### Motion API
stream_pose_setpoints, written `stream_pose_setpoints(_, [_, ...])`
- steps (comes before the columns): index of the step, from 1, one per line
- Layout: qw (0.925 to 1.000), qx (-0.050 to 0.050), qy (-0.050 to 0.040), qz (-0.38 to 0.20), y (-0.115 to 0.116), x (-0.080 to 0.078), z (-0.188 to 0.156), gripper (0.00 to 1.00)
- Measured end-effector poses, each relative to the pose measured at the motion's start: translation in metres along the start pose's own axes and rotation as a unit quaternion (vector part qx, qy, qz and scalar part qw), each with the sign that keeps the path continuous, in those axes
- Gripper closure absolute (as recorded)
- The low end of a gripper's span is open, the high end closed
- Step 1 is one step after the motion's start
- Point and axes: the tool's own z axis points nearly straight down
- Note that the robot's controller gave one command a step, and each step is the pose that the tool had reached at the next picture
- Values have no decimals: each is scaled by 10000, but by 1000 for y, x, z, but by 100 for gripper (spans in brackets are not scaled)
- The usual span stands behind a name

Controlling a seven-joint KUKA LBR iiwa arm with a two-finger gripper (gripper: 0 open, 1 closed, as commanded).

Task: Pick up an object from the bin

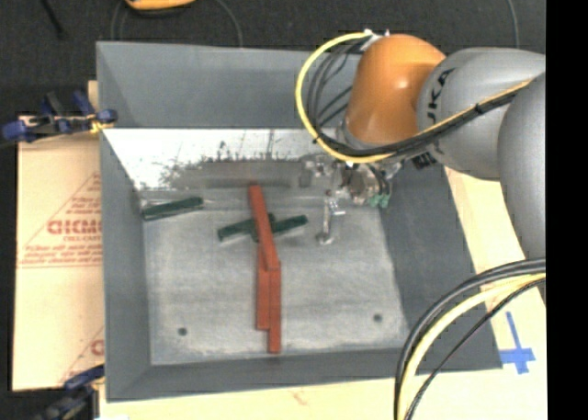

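My gripper (325, 228) hangs low in the bin's back right part, under the orange wrist cover. Just to its left lies a dark green stick (285, 223), whose right end is close to the gripper without visibly touching it. The stick lies crosswise, crossing a long red-brown bar (268, 294) that runs from the back wall toward the front. Nothing shows in the gripper's grasp.
A second dark green stick (172, 208) lies at the back left, against the foot of the wall. The arm comes in over the bin's right rim. Bare floor stretches left of the red-brown bar and at the front right.
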Motion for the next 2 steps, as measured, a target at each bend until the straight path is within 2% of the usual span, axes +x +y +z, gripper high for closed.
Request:
stream_pose_setpoints(1, [9963, -8, 0, 860, -1, 2, 51, 0])
stream_pose_setpoints(2, [9985, 10, 105, 530, 3, 5, 71, 0])
